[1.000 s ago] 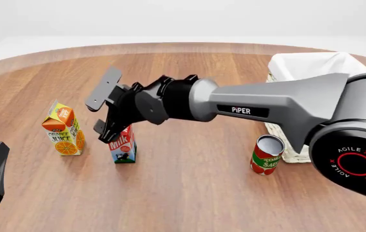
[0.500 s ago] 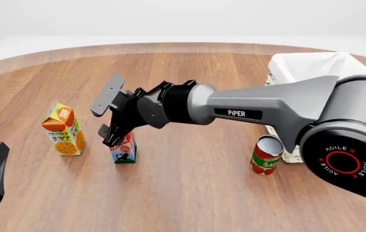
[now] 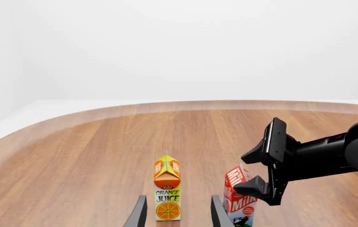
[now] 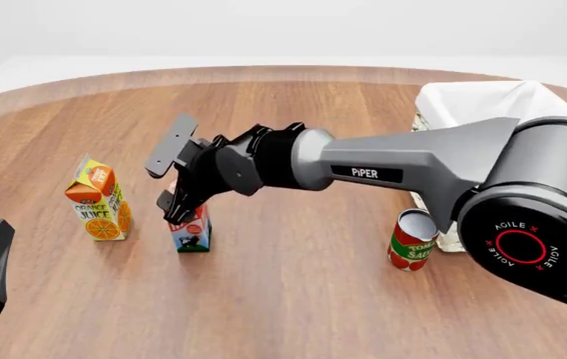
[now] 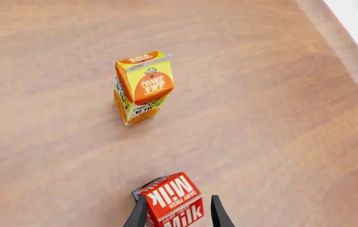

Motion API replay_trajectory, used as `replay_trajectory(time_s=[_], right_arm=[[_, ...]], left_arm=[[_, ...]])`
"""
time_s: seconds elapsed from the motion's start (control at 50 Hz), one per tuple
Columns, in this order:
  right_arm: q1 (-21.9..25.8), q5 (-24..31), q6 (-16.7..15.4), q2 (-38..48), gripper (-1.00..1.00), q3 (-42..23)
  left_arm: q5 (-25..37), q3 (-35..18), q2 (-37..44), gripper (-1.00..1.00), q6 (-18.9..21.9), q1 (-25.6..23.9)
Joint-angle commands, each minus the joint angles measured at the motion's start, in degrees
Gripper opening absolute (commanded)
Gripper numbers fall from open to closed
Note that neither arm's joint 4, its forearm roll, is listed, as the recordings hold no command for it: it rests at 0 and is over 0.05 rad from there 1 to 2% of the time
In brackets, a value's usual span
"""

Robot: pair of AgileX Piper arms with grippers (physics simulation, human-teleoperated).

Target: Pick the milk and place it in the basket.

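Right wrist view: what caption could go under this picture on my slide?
Open right end effector straddles the milk top, orange juice carton standing beyond.

Black right arm (image 4: 403,168) — white "PiPER" lettering, red-ringed AGILEX joint, black claw (image 4: 176,179).

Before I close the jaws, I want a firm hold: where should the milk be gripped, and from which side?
Grip the milk across its flat side walls just under the red gable, coming from above. It stands upright, and the right gripper's jaws already straddle its top.
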Motion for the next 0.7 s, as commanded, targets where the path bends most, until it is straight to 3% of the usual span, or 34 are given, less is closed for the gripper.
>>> replay_trajectory(time_s=[0.02,0.7], right_arm=[[-0.4,0.1,0.1,0.9,1.00,0.3],[0.2,0.5,-0.5,2.2,1.00,1.6]], left_arm=[[0.0,0.0,0.0,1.00,0.0,0.0],[0.0,0.0,0.0,1.00,0.0,0.0]])
